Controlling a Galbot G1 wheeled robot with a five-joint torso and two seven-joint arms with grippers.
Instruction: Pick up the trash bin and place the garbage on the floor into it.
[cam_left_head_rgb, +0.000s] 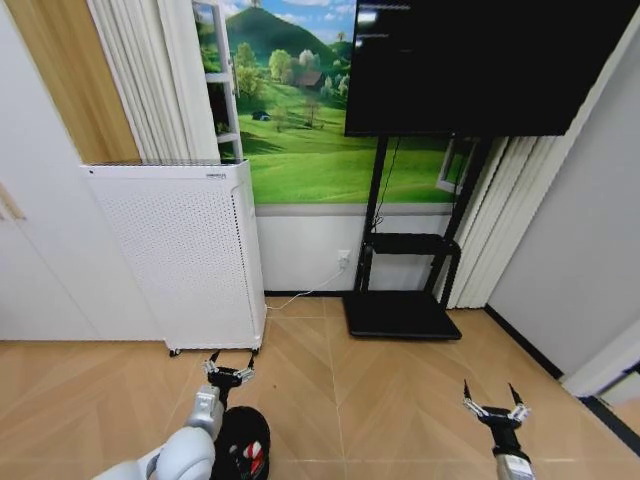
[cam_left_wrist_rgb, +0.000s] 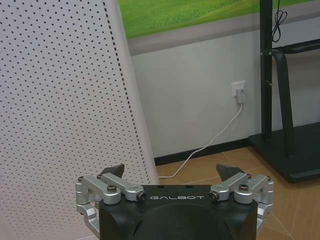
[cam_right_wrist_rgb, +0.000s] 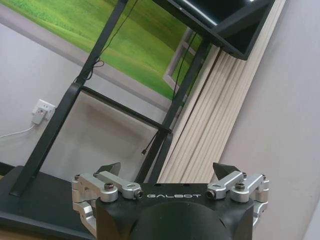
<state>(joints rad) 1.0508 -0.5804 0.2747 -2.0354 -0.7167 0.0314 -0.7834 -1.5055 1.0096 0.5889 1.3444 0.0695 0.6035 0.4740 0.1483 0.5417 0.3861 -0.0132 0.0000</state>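
**Both grippers open and empty above a wooden floor, trash bin low beside the left arm**

Seen from the head camera: a room corner with light wood-plank floor (cam_left_head_rgb: 400, 400). Standing at left, against the wall, a tall white perforated appliance (cam_left_head_rgb: 185, 260). Behind it, a wall mural of green hills (cam_left_head_rgb: 290, 90). At centre right, a large dark screen (cam_left_head_rgb: 480, 60) on a black floor stand (cam_left_head_rgb: 405, 270), with a white cable running along the floor from a wall socket (cam_left_head_rgb: 344, 258). Pale curtains (cam_left_head_rgb: 500, 220) hanging to the right of the stand.

Left gripper (cam_left_head_rgb: 228, 371) held low at bottom left, just in front of the appliance's lower edge, fingers spread apart, nothing between them. Same in the left wrist view: left gripper (cam_left_wrist_rgb: 170, 176) wide open and empty, pointed toward the perforated panel and the socket wall.

Trash bin (cam_left_head_rgb: 243, 445), black wire mesh, sitting at the very bottom edge just beside the left arm, directly below the left gripper; not gripped. Inside it, red-and-white garbage (cam_left_head_rgb: 255, 452) partly visible; exact pieces too small to make out.

Right gripper (cam_left_head_rgb: 491, 404) at bottom right, well apart from the bin, fingers splayed open, holding nothing. In the right wrist view, right gripper (cam_right_wrist_rgb: 169, 174) likewise open, aimed up at the stand and curtains.
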